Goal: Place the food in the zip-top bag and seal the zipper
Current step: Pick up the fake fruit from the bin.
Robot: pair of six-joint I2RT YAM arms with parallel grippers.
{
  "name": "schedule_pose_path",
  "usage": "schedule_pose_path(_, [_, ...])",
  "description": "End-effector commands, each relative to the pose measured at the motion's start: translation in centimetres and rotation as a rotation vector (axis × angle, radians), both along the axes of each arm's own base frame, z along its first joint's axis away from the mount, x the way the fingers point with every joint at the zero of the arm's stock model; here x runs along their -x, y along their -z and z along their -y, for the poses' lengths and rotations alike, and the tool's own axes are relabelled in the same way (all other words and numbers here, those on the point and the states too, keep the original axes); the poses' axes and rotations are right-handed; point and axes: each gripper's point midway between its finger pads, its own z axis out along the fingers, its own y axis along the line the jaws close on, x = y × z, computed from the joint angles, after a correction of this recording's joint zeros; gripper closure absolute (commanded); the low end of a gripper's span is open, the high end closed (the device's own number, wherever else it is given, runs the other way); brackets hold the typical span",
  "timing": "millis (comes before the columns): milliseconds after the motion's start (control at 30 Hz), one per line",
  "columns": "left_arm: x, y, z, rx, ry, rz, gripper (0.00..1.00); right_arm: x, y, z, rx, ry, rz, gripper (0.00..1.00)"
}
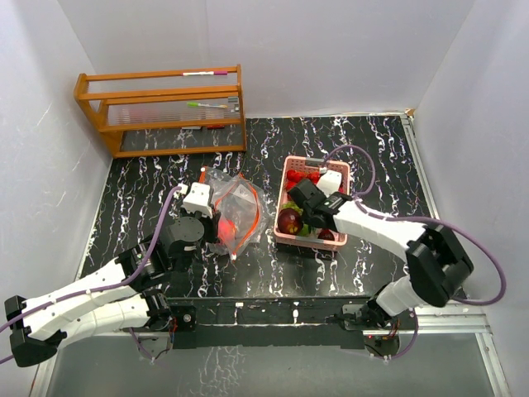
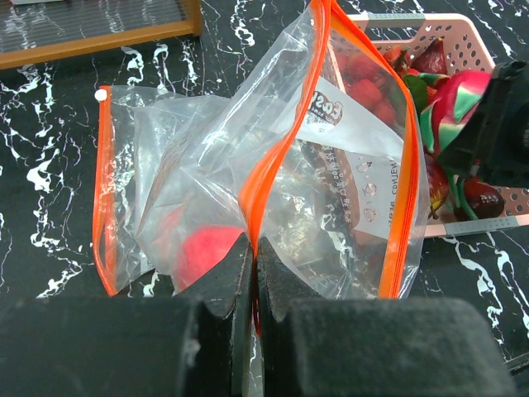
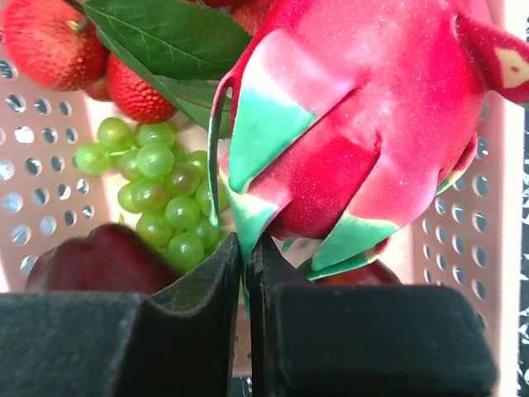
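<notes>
The clear zip-top bag (image 1: 237, 211) with an orange zipper strip (image 2: 277, 157) stands open left of the pink basket (image 1: 287, 178). A red fruit (image 2: 202, 248) lies inside it. My left gripper (image 2: 254, 255) is shut on the orange zipper edge at the left side of the bag's mouth. In the basket lies the food: a pink-red dragon fruit (image 3: 372, 107) with green scales, green grapes (image 3: 165, 198), a dark purple-red fruit (image 3: 99, 260) and bumpy red fruits (image 3: 41, 41) under a green leaf (image 3: 165, 33). My right gripper (image 3: 245, 248) is over the basket, shut on a green scale of the dragon fruit.
A wooden rack (image 1: 161, 107) stands at the back left against the white wall. White walls close in the black marbled table (image 1: 149, 198) on three sides. The basket's perforated wall (image 3: 33, 165) rises left of the grapes.
</notes>
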Motion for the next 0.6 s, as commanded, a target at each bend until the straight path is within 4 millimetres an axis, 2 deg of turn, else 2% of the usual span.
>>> schedule_pose_path(0, [-0.2,-0.6,-0.2,0.021,-0.015,0.020,1.00,-1.3,-7.0,-0.2,-0.056,-0.024,0.163,0.92])
schedule_pose_path(333, [-0.3,0.0,0.2,0.016,-0.011,0.010,1.00,-1.1,-16.0,-2.2,-0.202,-0.222,0.354,0.92])
schedule_pose_path(567, [-0.4,0.0,0.5,0.007,-0.007,0.007,1.00,1.1,-22.9,-4.7,-0.352,-0.456,0.482,0.92])
